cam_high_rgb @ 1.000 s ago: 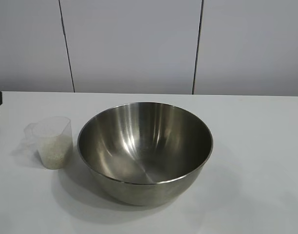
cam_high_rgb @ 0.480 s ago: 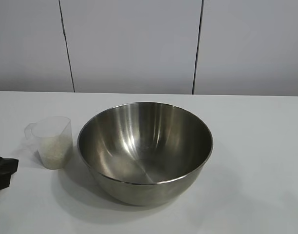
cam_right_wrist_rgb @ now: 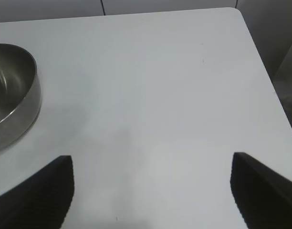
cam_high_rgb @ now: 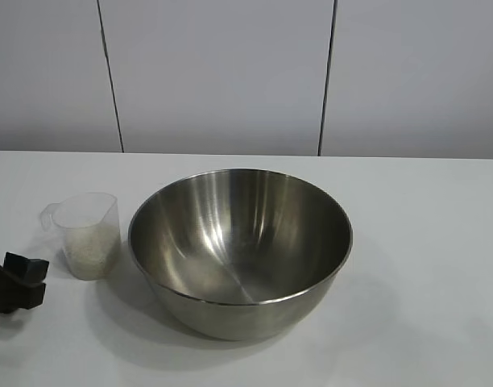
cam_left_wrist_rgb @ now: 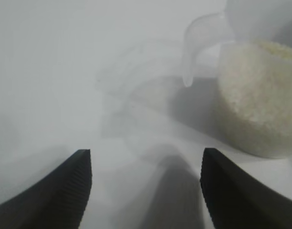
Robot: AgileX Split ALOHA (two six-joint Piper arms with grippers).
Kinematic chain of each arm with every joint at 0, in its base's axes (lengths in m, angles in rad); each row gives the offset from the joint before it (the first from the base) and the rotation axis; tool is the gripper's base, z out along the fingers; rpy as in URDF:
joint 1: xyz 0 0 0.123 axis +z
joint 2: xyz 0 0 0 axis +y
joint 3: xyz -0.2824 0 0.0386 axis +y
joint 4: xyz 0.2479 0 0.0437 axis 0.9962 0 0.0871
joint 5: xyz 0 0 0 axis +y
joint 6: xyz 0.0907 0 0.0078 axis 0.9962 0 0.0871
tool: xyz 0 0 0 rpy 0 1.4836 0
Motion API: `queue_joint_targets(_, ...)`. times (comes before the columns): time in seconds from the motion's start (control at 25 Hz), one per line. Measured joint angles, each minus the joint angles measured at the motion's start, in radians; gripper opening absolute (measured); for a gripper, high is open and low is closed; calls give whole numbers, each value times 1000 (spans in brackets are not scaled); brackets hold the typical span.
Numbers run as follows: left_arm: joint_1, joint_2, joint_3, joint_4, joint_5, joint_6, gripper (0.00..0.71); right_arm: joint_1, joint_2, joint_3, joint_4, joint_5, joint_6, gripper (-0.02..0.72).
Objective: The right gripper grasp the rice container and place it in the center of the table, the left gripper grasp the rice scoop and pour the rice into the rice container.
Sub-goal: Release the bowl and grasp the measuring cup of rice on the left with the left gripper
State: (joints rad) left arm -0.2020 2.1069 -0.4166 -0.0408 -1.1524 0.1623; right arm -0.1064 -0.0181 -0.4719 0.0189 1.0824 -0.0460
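The rice container (cam_high_rgb: 240, 246), a large shiny steel bowl, stands empty in the middle of the white table (cam_high_rgb: 424, 242). Its rim also shows in the right wrist view (cam_right_wrist_rgb: 12, 95). The rice scoop (cam_high_rgb: 89, 234), a small clear plastic cup, stands just left of it, about half full of rice (cam_high_rgb: 91, 250). The left wrist view shows the scoop (cam_left_wrist_rgb: 251, 86) and its rice (cam_left_wrist_rgb: 260, 95) close ahead. My left gripper (cam_high_rgb: 17, 278) is open and empty, low at the table's left edge, a short way left of the scoop; it also shows in its wrist view (cam_left_wrist_rgb: 146, 162). My right gripper (cam_right_wrist_rgb: 153, 167) is open and empty above bare table, out of the exterior view.
A pale panelled wall (cam_high_rgb: 222, 72) runs behind the table. The table's far corner and edge (cam_right_wrist_rgb: 241, 19) show in the right wrist view, with a grey floor beyond.
My left gripper has come in from the far left edge, dropped to table height and moved right toward the scoop. The bowl and the scoop have not moved.
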Motion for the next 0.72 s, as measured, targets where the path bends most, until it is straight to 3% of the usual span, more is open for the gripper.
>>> queue_joint_targets(0.16,36,1,-25,18,0,1,457,0,0,0,0,0,0,610)
queue_joint_targets(0.4,98,3,-37,153,1,-41,456,0,0,0,0,0,0,610)
queue_joint_targets(0.72,101,3,-55,254,1,-46,456,0,0,0,0,0,0,610)
